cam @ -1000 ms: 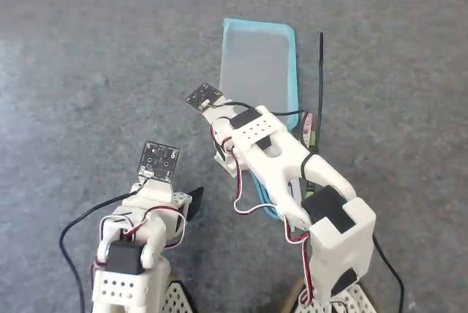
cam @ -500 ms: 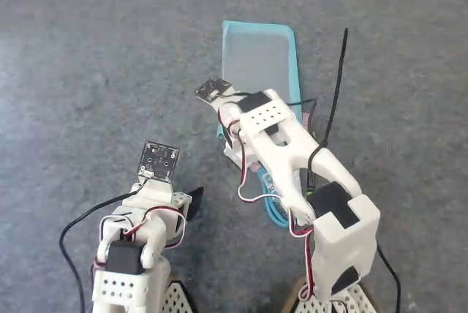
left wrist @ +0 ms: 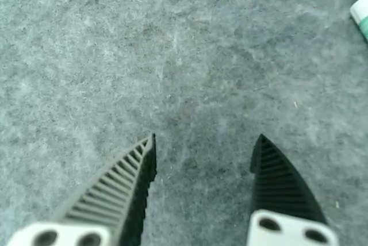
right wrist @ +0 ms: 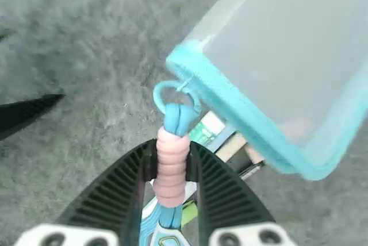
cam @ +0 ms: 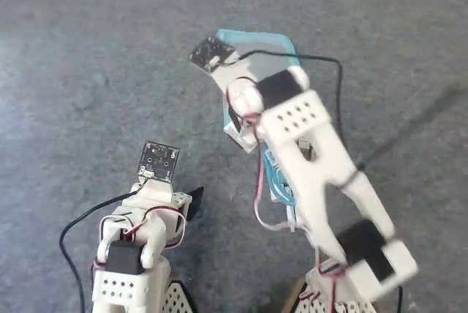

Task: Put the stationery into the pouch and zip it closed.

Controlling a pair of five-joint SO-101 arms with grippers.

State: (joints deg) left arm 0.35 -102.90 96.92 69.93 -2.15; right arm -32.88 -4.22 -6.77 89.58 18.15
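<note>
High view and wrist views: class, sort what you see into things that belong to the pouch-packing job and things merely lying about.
Belongs to the job:
- pouch
- pink zip pull, gripped by the right gripper
- stationery at the pouch's edge

Just there:
- black cable
- grey table, with the open left gripper above it

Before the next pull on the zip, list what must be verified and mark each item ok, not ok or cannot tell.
1. Right gripper shut on the pink zip pull: ok.
2. Blue cord joins the pull to the pouch corner: ok.
3. Stationery fully inside: cannot tell; pieces show just past the teal edge.
4. Zip closed: cannot tell.
5. Left gripper open, over bare table, apart from the pouch: ok.
6. Pouch braced against the pull: not ok; the left gripper holds nothing.
</note>
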